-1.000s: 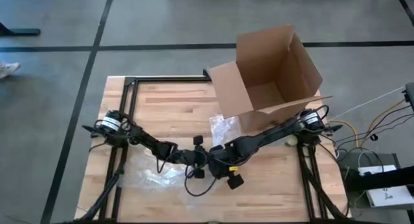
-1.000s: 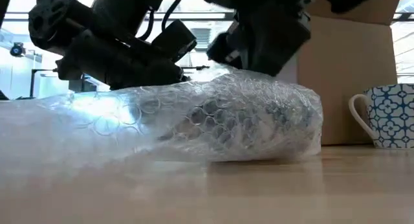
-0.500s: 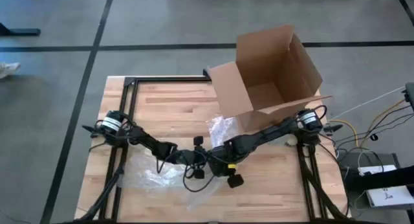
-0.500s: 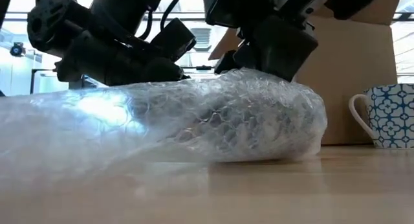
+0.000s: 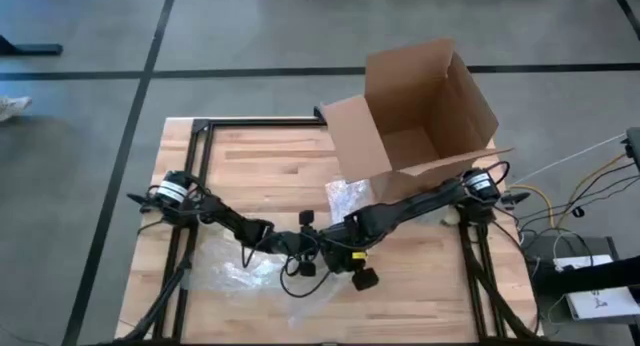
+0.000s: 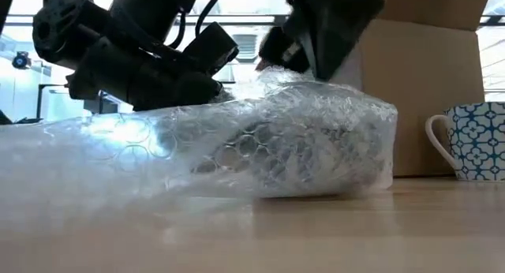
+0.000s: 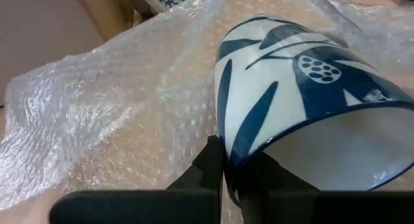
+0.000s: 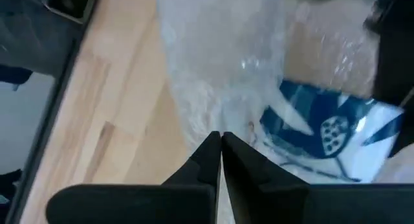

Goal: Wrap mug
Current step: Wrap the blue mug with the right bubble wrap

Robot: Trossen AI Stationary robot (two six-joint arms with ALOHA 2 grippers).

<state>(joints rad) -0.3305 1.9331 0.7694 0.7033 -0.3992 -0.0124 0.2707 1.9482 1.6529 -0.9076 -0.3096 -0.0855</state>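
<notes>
My bench is a light wooden table on a black frame, set on a grey floor crossed by dark lines. A shoe shows at the left edge of the high view. Cables trail at lower right. In the low view, bright windows fill the upper left.

The right claw, fingers pinched together, nips bubble wrap beside the blue-patterned mug.
</notes>
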